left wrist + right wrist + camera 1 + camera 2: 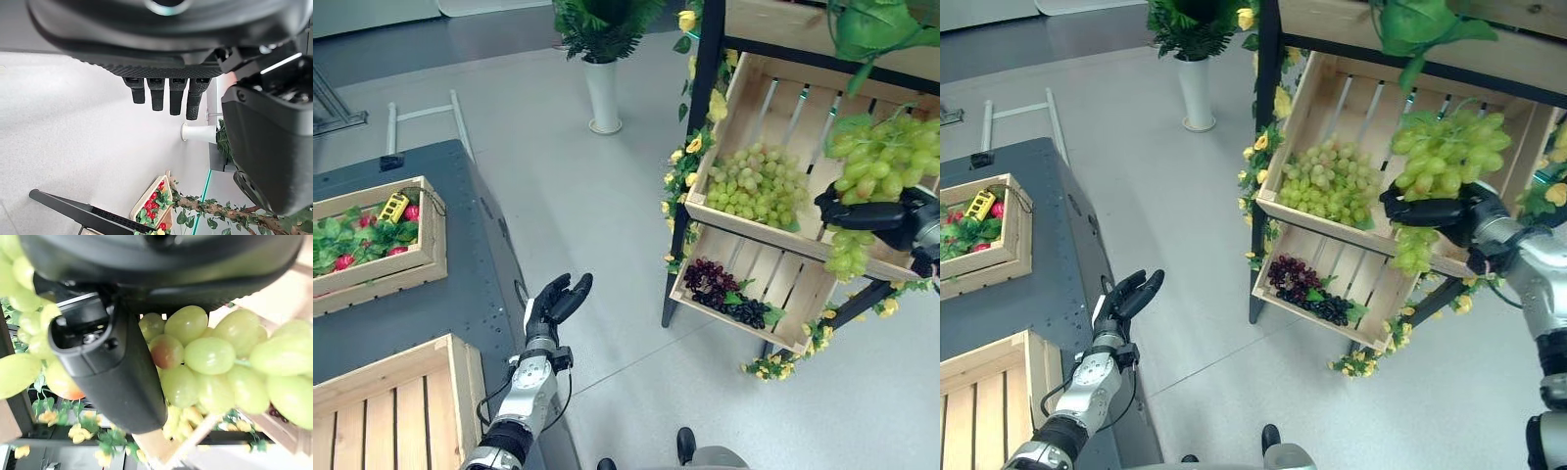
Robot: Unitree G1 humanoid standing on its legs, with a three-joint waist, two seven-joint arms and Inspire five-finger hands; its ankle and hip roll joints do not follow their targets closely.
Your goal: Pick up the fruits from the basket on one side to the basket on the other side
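At the lower left of the frame, an empty slatted pale wooden crate (pixel 386 406) sits on the dark grey worktop (pixel 460 294), likely the source basket. Beside it the left hand (pixel 556 302) hangs relaxed, fingers straight, free to help later. At the right edge, the right hand (pixel 1435 212) is clenched round a bunch of green grapes (pixel 1445 157), lifted in front of the tilted wooden shelf crate (pixel 1351 98), still holding another green bunch (pixel 1330 181).
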